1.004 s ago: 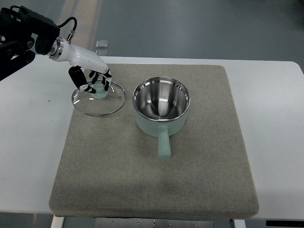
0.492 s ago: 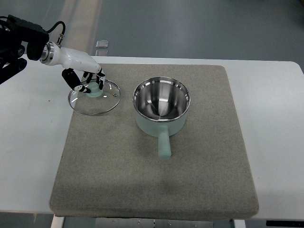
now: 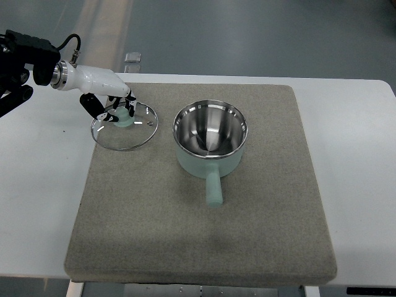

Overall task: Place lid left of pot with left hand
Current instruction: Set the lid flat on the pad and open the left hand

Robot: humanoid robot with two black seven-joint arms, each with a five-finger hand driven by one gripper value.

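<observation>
The left hand (image 3: 114, 106) has its fingers curled around the mint knob of the lid (image 3: 124, 125), pinching it from above, arm reaching in from the far left. Over the last second the lid has slid left and a little farther away, opening a clear gap between its rim and the pot (image 3: 210, 139); in the last half second it barely shifts, so the travel looks about finished. The lid now sits at the left edge of the mat (image 3: 204, 235), its left rim just over the mat's border toward the bare table (image 3: 37, 185). I can't tell whether the glass is resting flat or a touch lifted. The pot stands open near the mat's centre, handle pointing near, untouched. Lid is left of pot, well apart, so placement looks essentially met; what remains, I'd judge, is setting it fully down, letting go of the knob and pulling clear without dragging it. The right arm isn't showing.
</observation>
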